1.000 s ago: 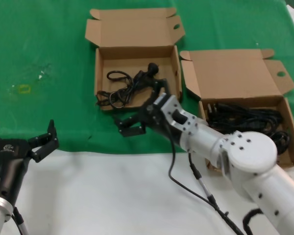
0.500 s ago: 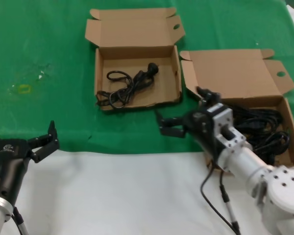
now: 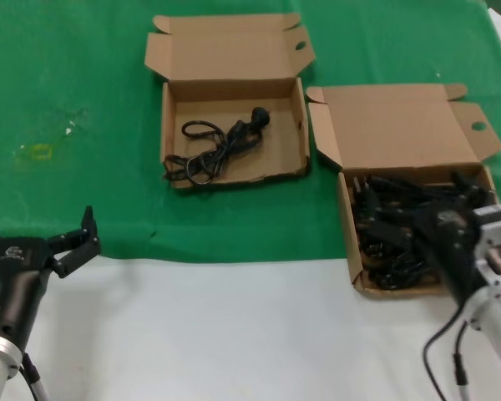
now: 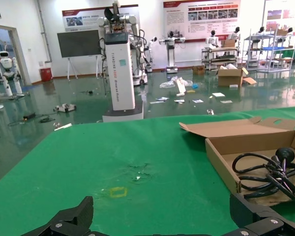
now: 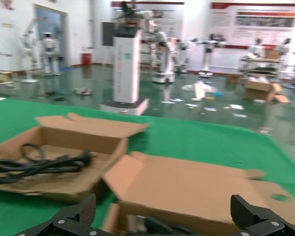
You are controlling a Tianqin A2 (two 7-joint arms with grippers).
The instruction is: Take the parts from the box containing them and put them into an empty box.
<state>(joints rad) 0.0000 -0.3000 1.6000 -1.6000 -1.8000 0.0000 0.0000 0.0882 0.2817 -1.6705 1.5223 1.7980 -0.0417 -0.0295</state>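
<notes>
Right gripper over the full box, drawing back after leaving a cord in the other box

Head view: the right gripper [image 3: 392, 238] hangs spread and empty above the tangled power cords [image 3: 401, 213] in the source box [image 3: 355, 267], apparently returning to its resting pose. One cord [image 3: 217, 149] lies in the receiving box [image 3: 169, 125].
Left wrist view: the left gripper [image 4: 162, 223], parked, shows wide-apart fingers holding nothing.
Right wrist view: spread fingertips [image 5: 71, 216] frame the box lid.

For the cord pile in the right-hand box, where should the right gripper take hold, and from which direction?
Judging by the head view, the right gripper, open over the full box, should come straight down from above. The box walls block any side approach. Best to pinch a raised loop of the tangled cords rather than a plug, since thin bundled strands fit between the fingers.
</notes>
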